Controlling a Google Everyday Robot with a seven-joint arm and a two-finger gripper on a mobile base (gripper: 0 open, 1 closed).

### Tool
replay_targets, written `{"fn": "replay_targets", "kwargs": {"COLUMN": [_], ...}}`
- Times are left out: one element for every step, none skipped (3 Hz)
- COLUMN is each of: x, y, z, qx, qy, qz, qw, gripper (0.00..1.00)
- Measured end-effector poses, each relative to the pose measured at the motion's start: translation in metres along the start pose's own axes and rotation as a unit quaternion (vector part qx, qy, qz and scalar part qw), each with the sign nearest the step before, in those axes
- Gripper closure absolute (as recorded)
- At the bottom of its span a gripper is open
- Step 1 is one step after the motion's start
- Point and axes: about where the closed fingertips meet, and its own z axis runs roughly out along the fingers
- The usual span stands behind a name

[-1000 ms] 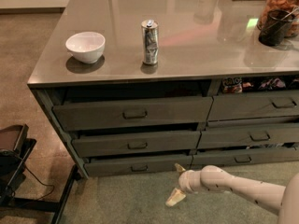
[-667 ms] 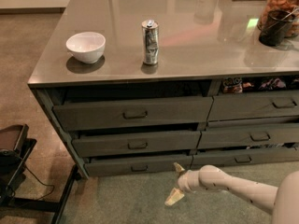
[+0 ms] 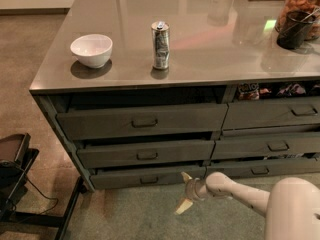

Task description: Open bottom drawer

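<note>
Our hand [image 3: 184,193] hangs low over the floor, fingers [image 3: 186,177] spread wide and holding nothing. It sits just near of the bottom drawer [image 3: 120,178], at the right end of that front and a little right of its loop handle [image 3: 149,180], which it does not touch. We judge the task barely begun: the drawer looks shut or at most a crack out, so grasp and pull remain. Our arm [image 3: 235,190] reaches in from the near right, roughly level, wrist pointing left. Above, the counter [image 3: 225,49] carries a can [image 3: 160,45] and a white bowl [image 3: 91,49].
</note>
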Motion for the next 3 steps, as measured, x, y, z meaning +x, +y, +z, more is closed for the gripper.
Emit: {"fn": "replay_targets", "kwargs": {"x": [0.0, 0.0016, 0.0015], "y": [-0.0028, -0.0028, -0.0116], "z": [-0.0003, 0.0001, 0.006], "qx": [0.002, 0.006, 0.011], "qy": [0.0, 0.001, 0.005], "qz": [0.0, -0.003, -0.026], "qw": [1.0, 1.0, 0.9996], "gripper": [0.0, 0.0, 0.0]}}
